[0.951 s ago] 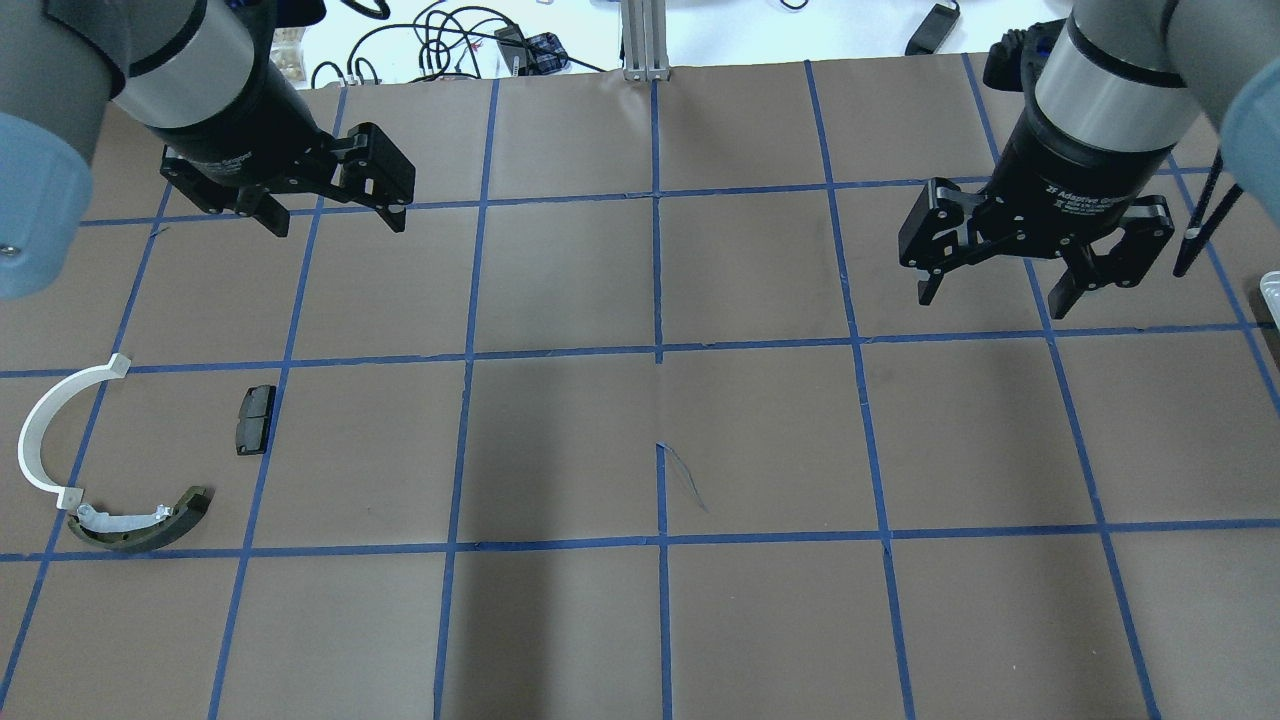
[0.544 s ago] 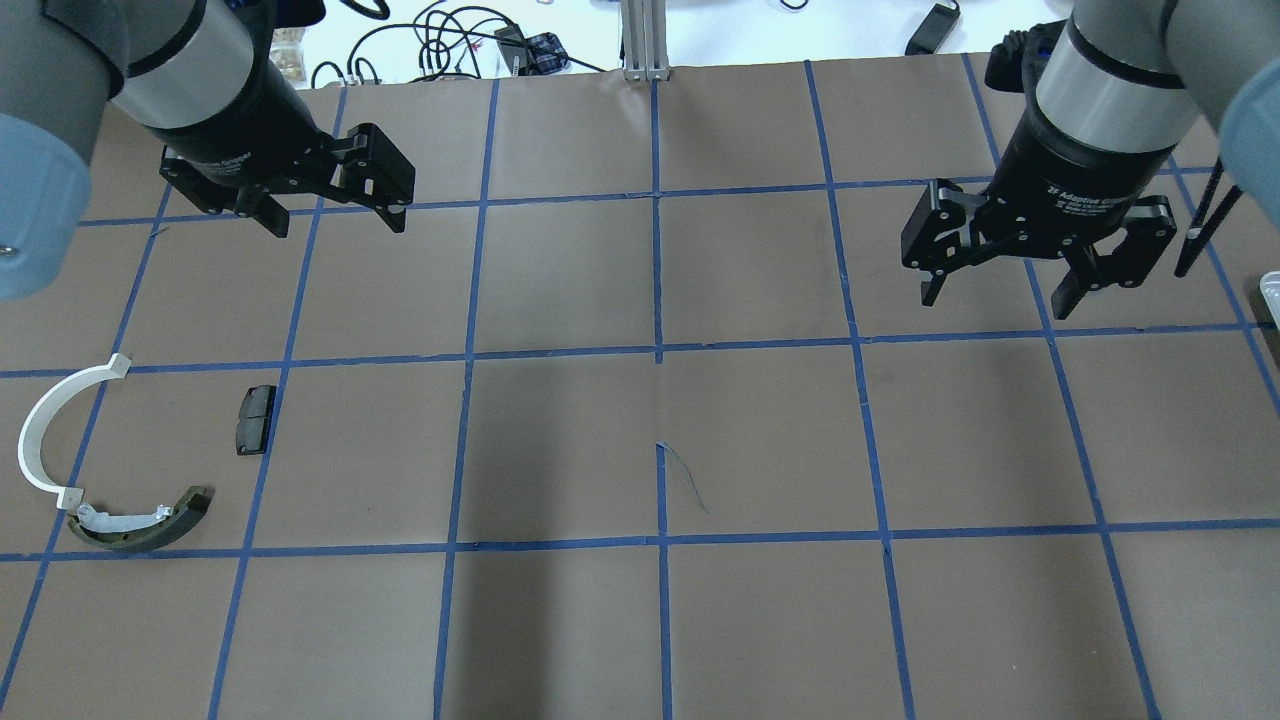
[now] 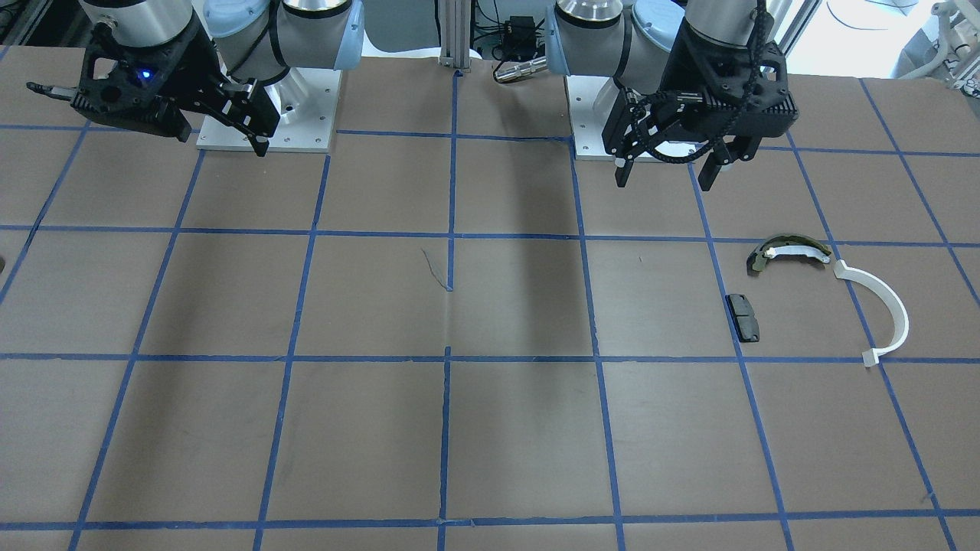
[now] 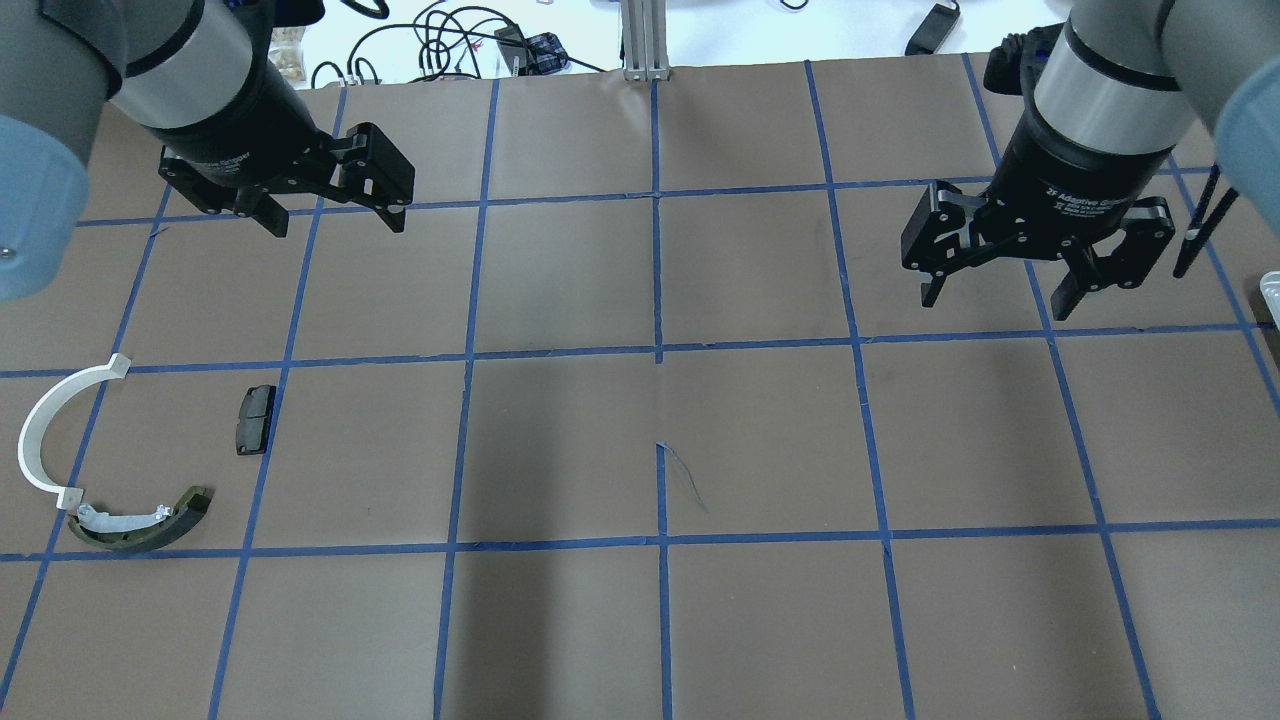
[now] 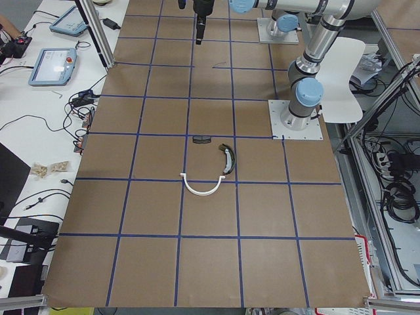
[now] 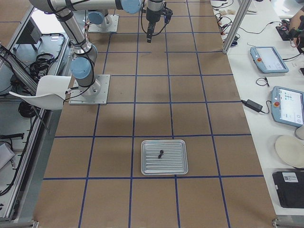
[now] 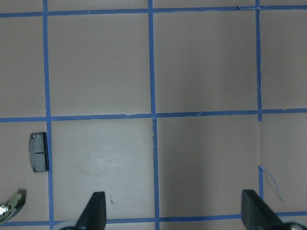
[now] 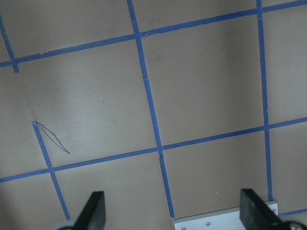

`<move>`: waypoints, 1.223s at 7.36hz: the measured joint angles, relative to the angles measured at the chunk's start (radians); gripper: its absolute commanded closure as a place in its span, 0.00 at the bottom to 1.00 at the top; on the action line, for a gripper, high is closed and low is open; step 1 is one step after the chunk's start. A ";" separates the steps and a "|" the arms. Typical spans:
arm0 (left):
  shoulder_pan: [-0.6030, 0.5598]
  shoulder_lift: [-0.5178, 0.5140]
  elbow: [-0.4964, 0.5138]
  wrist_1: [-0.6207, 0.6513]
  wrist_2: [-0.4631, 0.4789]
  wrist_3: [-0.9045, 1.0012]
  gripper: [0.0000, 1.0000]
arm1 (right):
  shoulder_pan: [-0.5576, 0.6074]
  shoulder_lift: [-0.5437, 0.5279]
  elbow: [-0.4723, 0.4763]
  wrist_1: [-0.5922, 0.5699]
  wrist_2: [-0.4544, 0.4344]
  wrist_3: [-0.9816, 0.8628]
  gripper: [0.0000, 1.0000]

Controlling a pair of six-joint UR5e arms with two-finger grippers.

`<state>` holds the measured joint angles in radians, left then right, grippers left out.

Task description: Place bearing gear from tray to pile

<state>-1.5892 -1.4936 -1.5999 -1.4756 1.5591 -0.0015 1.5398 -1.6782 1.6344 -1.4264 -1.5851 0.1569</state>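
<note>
The counter (image 4: pixel 760 440) is lying flat under matte brown paper, with glossy blue tape lines (image 4: pixel 657 270) dividing it into squares. The left gripper (image 4: pixel 335 225) is hanging released above the far-left squares, its two black angular fingers spread wide and holding nothing. The right gripper (image 4: pixel 993 303) is hovering the same way over the right side, jaws parted and empty. The bearing gear (image 6: pixel 160 154) is sitting near the middle of the tray (image 6: pixel 145 156), showing only as a tiny dark speck too small to reveal its shape. This tray is a shallow, silvery, ribbed metal rectangle with rounded corners, resting at the robot's right end of the counter, well apart from both grippers. The pile (image 5: pixel 230 159) is lying at the opposite, left end as three loose parts. A thin white half-ring (image 4: pixel 24 440) with small squared tabs at its ends is curving open toward the counter's middle. An olive curved shoe (image 4: pixel 140 535) with a whitish inner web is sitting just beside the ring's near end. A small dark rectangular pad (image 4: pixel 255 420) is lying flat, apart from both.
</note>
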 measured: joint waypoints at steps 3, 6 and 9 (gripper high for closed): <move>0.000 0.004 -0.001 -0.011 0.000 0.003 0.00 | -0.048 0.003 0.000 -0.049 -0.005 -0.107 0.00; -0.001 0.007 -0.001 -0.012 0.000 0.003 0.00 | -0.238 0.002 0.000 -0.053 -0.008 -0.494 0.00; -0.001 0.008 -0.003 -0.012 -0.001 0.003 0.00 | -0.419 0.010 0.006 -0.064 -0.007 -0.858 0.00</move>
<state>-1.5900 -1.4852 -1.6027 -1.4879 1.5585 0.0015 1.1204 -1.6680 1.6403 -1.4906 -1.5918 -0.7015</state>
